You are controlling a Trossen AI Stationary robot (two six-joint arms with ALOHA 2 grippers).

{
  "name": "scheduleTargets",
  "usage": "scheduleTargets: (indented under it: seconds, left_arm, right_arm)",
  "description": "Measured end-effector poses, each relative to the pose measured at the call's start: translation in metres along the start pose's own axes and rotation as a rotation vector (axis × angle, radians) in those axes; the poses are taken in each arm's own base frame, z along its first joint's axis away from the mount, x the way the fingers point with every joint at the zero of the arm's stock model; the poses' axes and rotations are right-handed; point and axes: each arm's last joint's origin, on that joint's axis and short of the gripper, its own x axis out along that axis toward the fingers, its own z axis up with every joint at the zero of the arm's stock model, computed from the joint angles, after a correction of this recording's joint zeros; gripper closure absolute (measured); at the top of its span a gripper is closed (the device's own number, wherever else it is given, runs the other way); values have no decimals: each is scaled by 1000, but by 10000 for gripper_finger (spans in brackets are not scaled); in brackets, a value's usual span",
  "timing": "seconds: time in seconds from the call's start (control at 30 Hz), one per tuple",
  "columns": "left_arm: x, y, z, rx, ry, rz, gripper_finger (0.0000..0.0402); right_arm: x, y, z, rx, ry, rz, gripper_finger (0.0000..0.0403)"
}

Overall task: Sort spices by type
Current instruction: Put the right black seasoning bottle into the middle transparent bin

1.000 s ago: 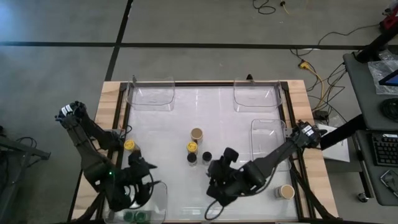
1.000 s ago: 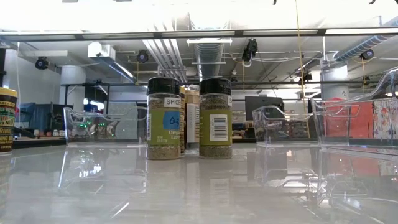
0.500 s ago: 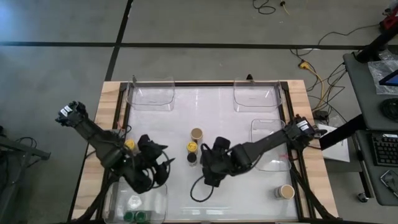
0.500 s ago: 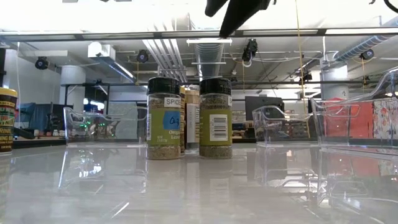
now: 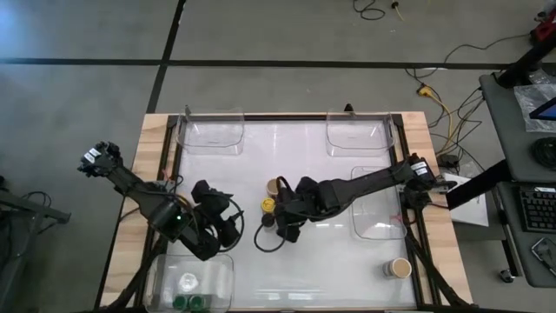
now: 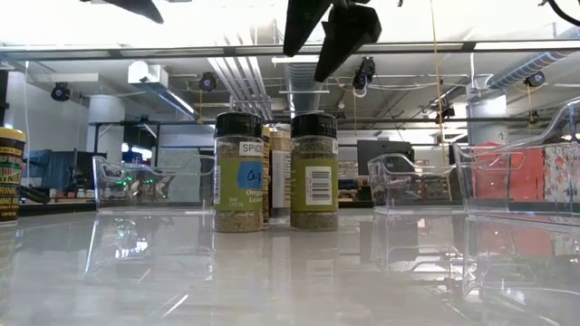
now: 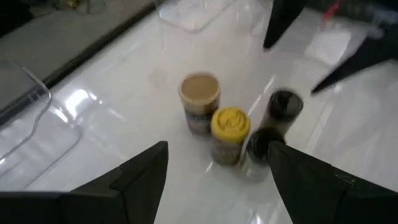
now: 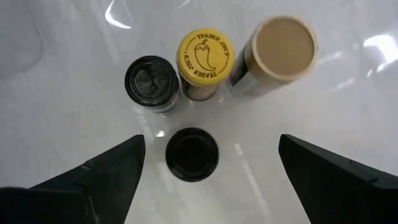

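Note:
Four spice jars stand upright in a cluster at the table's middle: a tan-lidded one (image 8: pixel 283 50), a yellow-lidded one (image 8: pixel 204 56) and two black-lidded ones (image 8: pixel 151 81) (image 8: pixel 191 154). My right gripper (image 8: pixel 211 149) hangs open above the cluster, its fingers on either side of the nearer black lid and well above it. My left gripper (image 7: pixel 217 180) is open too, left of the cluster and clear of it. In the low view the right gripper (image 6: pixel 328 32) hangs high over the black-lidded jars (image 6: pixel 314 172).
Clear trays stand at the far left (image 5: pixel 211 130), far right (image 5: pixel 356 130) and right edge (image 5: pixel 378 204). The near-left tray (image 5: pixel 208 269) holds green-lidded jars (image 5: pixel 187 301). A tan-lidded jar (image 5: pixel 400 267) stands near right, and a yellow-lidded jar (image 6: pixel 9 177) at the left edge.
My right gripper has swung from the near right toward the far left and now hangs over the jar cluster. My left gripper has swung from above the near-left tray toward the table's middle. The jars have stayed put.

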Motion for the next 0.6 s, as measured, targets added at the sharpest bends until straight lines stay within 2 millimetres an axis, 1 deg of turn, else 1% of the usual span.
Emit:
scheduleTargets:
  seconds: [0.13, 0.23, 0.4, 0.5, 0.6]
  left_arm:
    - [-1, 7, -2, 63, 56, 21, 141]
    - [0, 15, -4, 167, 81, 77, 141]
    - [3, 30, -4, 374, 129, 183, 141]
    - [4, 37, -3, 495, 151, 227, 141]
    - [3, 43, -4, 563, 138, 251, 141]
  right_arm:
    - [-1, 3, -3, 139, 6, 2, 42]
    - [4, 5, -6, 242, 3, 3, 42]
    - [18, 7, -9, 379, 26, -26, 42]
    - [22, 10, -8, 502, 34, -36, 42]
    - [23, 9, -8, 615, 50, -66, 42]
